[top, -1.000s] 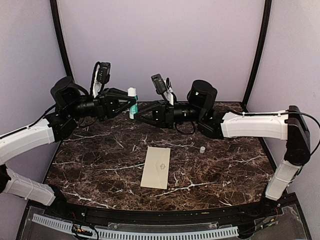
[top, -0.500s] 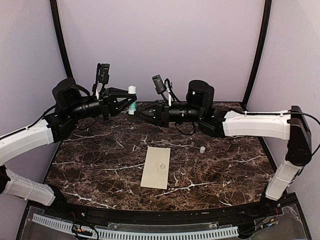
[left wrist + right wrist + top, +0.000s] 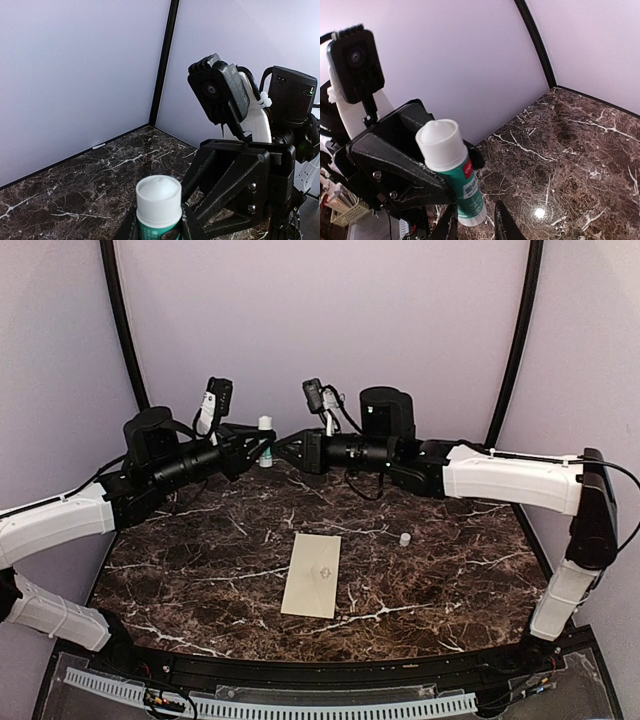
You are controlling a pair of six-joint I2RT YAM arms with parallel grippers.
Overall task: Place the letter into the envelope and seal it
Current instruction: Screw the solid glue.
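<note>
L arm (image 3: 60,525): comes in from near-left, forearm approx. level, wrist high over far part of table (image 3: 450,580), pointing right.
L gripper (image 3: 159,227): pinches glue stick (image 3: 462,182) mid-body, a finger pressed on each side. Stick is upright w/ slight lean, clear of tabletop.
R arm (image 3: 510,480): long white link runs approx. level from right side toward centre. Wrist points left, tip to tip w/ L gripper.
R gripper (image 3: 475,215): fingers a little apart, tips just right of stick, not around it. They don't clamp it.
Envelope (image 3: 312,575): flat on table, near centre, well apart from both grippers and touched by neither.
Envelope axis: long axis runs near–far, far end tipped slightly right; emblem (image 3: 322,573) faces up.
Envelope look: plain cream paper, long rectangle, straight edges, emblem small & faint at mid-face.
Glue look: cylinder, white rounded top, green body w/ white label and a red mark.
Table look: dark brown marble-look surface w/ white veins, glossy — light spot shows in R wrist view.
White bit (image 3: 405,538): on table right of envelope, apart from it; too small to ID.
</note>
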